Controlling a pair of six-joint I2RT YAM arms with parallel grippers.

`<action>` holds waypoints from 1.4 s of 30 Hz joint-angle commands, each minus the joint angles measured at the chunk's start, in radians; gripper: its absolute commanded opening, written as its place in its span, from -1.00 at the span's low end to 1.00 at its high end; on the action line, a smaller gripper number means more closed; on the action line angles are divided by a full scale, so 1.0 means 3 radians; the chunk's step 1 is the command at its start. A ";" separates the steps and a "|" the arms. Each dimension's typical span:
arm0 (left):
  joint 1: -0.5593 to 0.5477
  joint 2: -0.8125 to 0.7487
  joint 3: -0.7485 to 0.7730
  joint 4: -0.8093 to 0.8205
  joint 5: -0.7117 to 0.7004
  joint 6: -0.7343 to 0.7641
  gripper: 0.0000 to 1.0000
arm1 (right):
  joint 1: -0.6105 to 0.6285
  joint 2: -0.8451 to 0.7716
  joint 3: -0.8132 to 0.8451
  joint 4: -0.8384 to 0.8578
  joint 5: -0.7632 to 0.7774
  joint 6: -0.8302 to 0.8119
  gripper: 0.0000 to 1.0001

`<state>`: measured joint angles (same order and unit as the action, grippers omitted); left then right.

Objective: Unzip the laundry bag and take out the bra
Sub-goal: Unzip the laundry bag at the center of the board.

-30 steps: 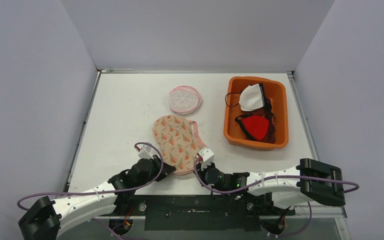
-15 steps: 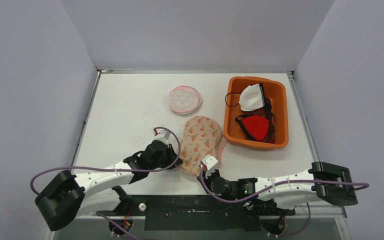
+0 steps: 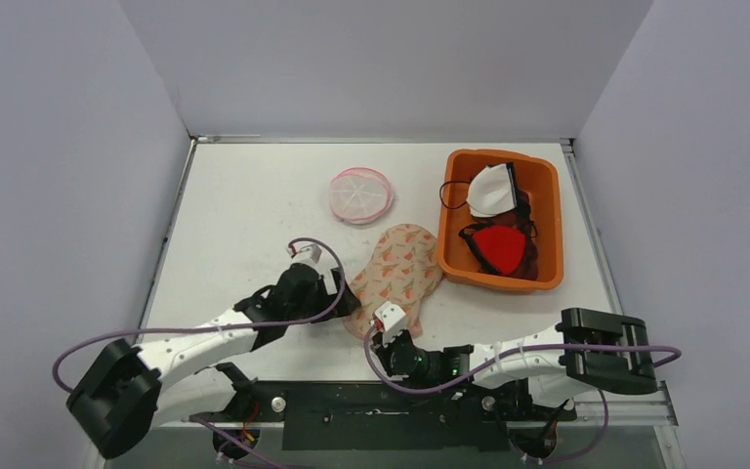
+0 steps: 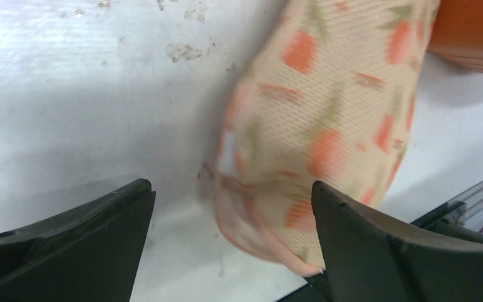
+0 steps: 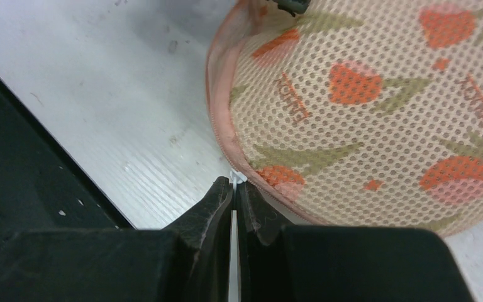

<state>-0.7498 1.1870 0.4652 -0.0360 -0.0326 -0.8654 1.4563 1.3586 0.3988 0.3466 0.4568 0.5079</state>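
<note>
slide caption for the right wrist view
Right fingers shut on the white zipper pull of the mesh laundry bag

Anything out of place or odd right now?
Nothing spilled or damaged. The laundry bag lies askew, its far end against the orange bin. Right gripper pinches the zipper pull; left gripper is open beside it.

Table [image 3: 234, 225]: white and flat, with faint scuffs and specks; a thin metal edge runs along its sides and back.
Back wall [image 3: 381, 59]: plain pale grey-lilac, meeting the table's far edge.
Left wall [image 3: 59, 195]: same colour, bare.
Right wall [image 3: 693, 195]: same colour, bare.
Front rail [image 3: 352, 430]: black, along the table's near edge.
Light: even, with soft shadows.
</note>
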 commanded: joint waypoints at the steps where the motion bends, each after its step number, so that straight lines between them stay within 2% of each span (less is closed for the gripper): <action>1: 0.0012 -0.0912 -0.0237 -0.0524 -0.0242 -0.0314 0.94 | -0.0107 0.0188 0.0277 0.0436 -0.0295 -0.0064 -0.89; 7: -0.0020 -0.2056 -0.0693 -0.1096 -0.0230 -0.0903 0.95 | -0.0214 0.0482 0.0535 0.0649 -0.0650 -0.0169 -0.89; 11: -0.0026 -0.2529 -0.1042 -0.0839 -0.0106 -0.1317 0.95 | -0.0245 0.0653 0.0629 0.0791 -0.0780 -0.0174 -0.89; 15: -0.0029 -0.2535 -0.1255 -0.0412 -0.0027 -0.1536 0.95 | -0.0257 0.0745 0.0647 0.0870 -0.0817 -0.0155 -0.89; 20: -0.0040 -0.2151 -0.1237 -0.0063 -0.0002 -0.1572 0.84 | -0.0266 0.0782 0.0652 0.0897 -0.0826 -0.0136 -0.90; 24: -0.0052 -0.1803 -0.1241 0.0329 -0.0045 -0.1608 0.42 | -0.0268 0.0785 0.0662 0.0887 -0.0819 -0.0149 -0.90; 30: -0.0055 -0.1565 -0.1239 0.0488 -0.0121 -0.1648 -0.31 | -0.0268 0.0761 0.0647 0.0860 -0.0794 -0.0153 -0.89; 38: -0.0050 -0.1683 -0.1203 0.0278 -0.0311 -0.1571 -0.85 | -0.0266 0.0702 0.0641 0.0679 -0.0673 -0.0146 -0.89; 42: -0.0047 -0.1673 -0.1138 0.0131 -0.0384 -0.1466 -1.00 | -0.0275 0.0600 0.0596 0.0503 -0.0560 -0.0154 -0.89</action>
<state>-0.7643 0.6891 0.0887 0.0231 -0.0887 -1.3449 1.3804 1.5948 0.5613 0.5240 0.2379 0.4667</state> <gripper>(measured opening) 0.029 0.055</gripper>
